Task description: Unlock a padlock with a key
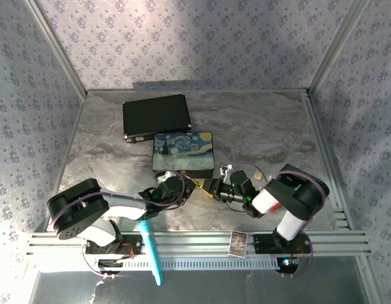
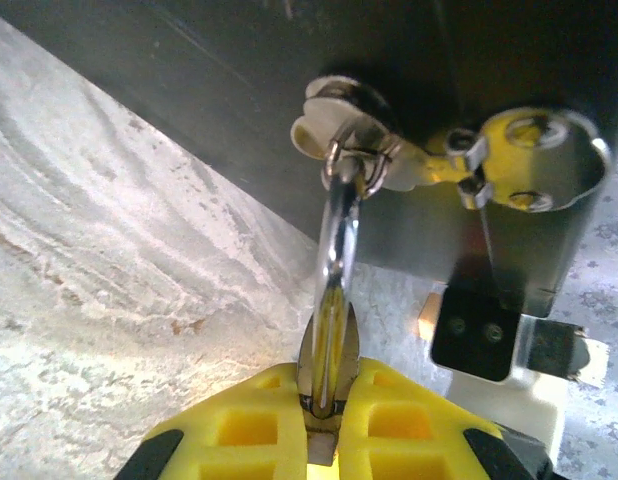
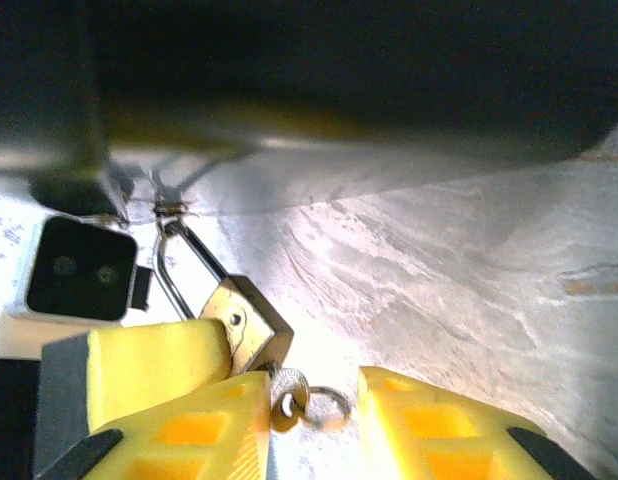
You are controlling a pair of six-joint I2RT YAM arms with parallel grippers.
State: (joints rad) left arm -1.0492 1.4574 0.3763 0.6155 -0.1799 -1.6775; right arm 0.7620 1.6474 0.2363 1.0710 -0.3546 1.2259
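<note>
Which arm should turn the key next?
Right. The right gripper is open with the key between its fingers, and the key looks seated in the padlock. The left gripper is shut on the padlock's body, steadying it, so it probably shouldn't let go.

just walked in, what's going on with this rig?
The left gripper is clamped on the padlock, which hangs from the hasp on the painted box. The key sits in the bottom of the lock, between the open fingers of the right gripper, which aren't pinching it. Can't tell whether the lock is open yet.
</note>
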